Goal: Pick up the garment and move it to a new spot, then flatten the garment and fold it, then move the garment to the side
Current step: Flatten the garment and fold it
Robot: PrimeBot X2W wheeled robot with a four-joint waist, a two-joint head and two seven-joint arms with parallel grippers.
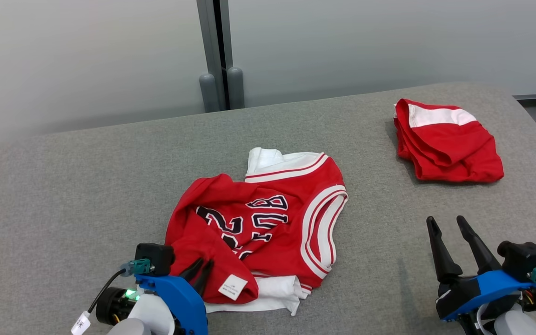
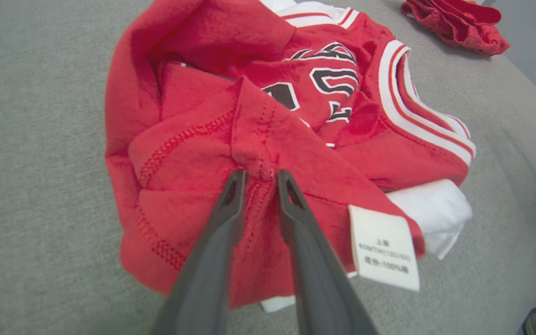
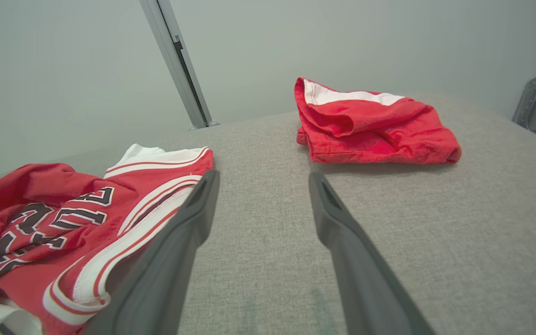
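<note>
Nearest the lens in the left wrist view, the left gripper (image 2: 261, 174) has its two dark fingers drawn close together over the near hem of the garment. A raised fold of red cloth lies between their closing tips, not yet pinched. A grey table (image 1: 63, 186) covered in woven fabric spans the head view from edge to edge. The red jersey (image 1: 268, 218) lies crumpled on it, slightly left of and below the frame's centre, with black-and-white lettering facing up and white-and-red striped trim along its right side. White cloth (image 1: 272, 291) shows under its lower edge. A folded red garment (image 1: 449, 149) with a white band sits in the upper right, well apart from the jersey. At the lower right, the right gripper (image 1: 445, 219) is held above bare table with its fingers spread wide and nothing between them. A white label (image 2: 384, 246) with small print lies on the hem just right of the left fingers.
</note>
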